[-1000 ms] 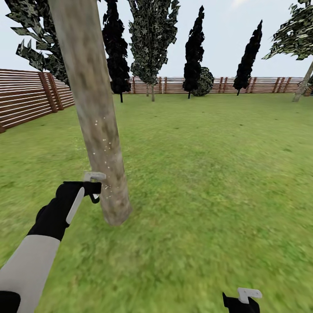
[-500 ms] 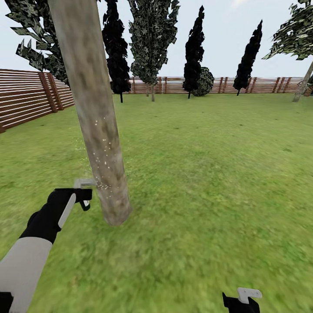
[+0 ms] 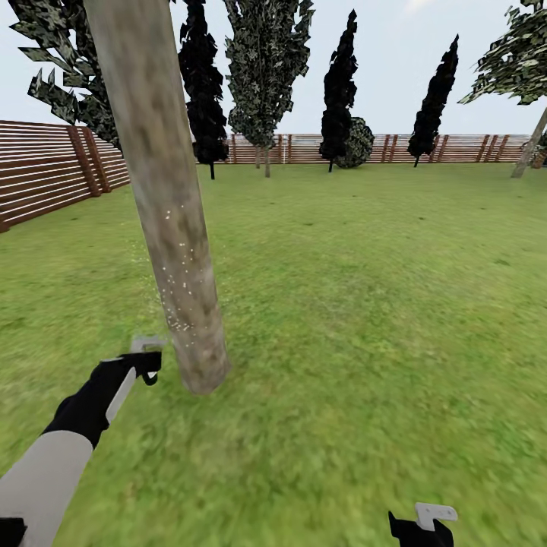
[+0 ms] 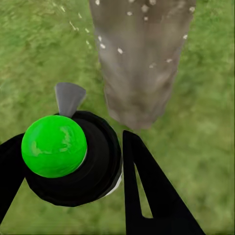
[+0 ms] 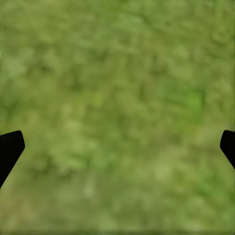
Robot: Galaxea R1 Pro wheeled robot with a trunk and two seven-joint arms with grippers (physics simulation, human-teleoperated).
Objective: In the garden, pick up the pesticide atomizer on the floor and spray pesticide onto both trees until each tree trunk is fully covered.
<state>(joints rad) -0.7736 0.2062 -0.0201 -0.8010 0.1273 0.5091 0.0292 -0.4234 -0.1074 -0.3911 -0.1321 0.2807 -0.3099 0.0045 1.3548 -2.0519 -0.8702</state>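
On the grass [image 3: 342,319] beside the base of the thick tree trunk [image 3: 163,190], the left tool [image 3: 144,363] hangs low, clenched around the spray bottle [image 4: 73,156], whose green spot faces the wrist camera and whose pale grey nozzle [image 3: 146,343] points toward the trunk, close to the bark but apart from it. White specks dot the bark above it. The right tool [image 3: 422,528] hangs released over bare grass, its fingertips [image 5: 10,147] spread wide. A slatted wooden fence [image 3: 45,171] rings the lawn.

The left arm reaches forward and low, its black left gripper [image 3: 144,363] clamped with something between its jaws; the right gripper [image 3: 422,526] hangs spread wide.
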